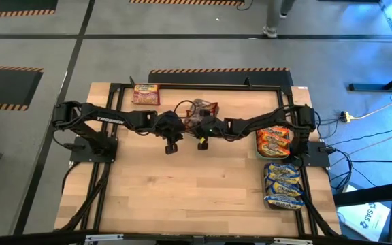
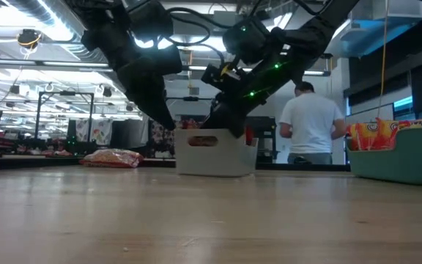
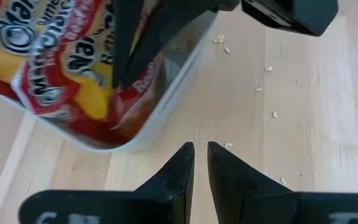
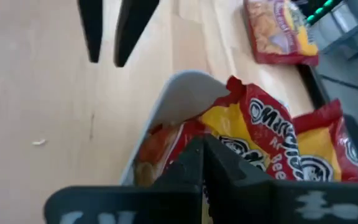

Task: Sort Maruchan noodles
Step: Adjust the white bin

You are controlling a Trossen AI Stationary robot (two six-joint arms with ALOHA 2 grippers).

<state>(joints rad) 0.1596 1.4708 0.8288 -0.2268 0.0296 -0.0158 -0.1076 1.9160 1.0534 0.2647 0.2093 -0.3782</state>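
Both arms meet near the upper middle of the high view, over a white tray (image 1: 203,109) stuffed with maroon-and-yellow packets (image 4: 272,137). The whole lower half of the wooden table (image 1: 182,197) is bare, so there's lots of room down there, while the trays on the right sit tight against the table's right edge.

The left gripper (image 3: 200,163) hangs just beside the white tray's rim with its fingers nearly together, only a thin slit between them, and nothing in them. The right gripper (image 4: 202,163) has its fingers pressed together right at the tray's near wall, touching or almost touching the crinkly packets; I can't tell if it has pinched any plastic.

One loose maroon-and-yellow packet (image 1: 145,94) lies flat near the table's upper edge, left of the white tray and well apart from both grippers.

On the right side of the high view, a teal tray (image 1: 258,144) holds orange-red packets (image 1: 275,139), and below it a second tray holds blue-and-yellow packets (image 1: 283,184). They overlap too much for an exact count.

Readable bits: "TROSSEN" on the left arm, partial "Maruchan" lettering on the packets. A person in a white shirt (image 2: 311,126) stands beyond the table in the low view.
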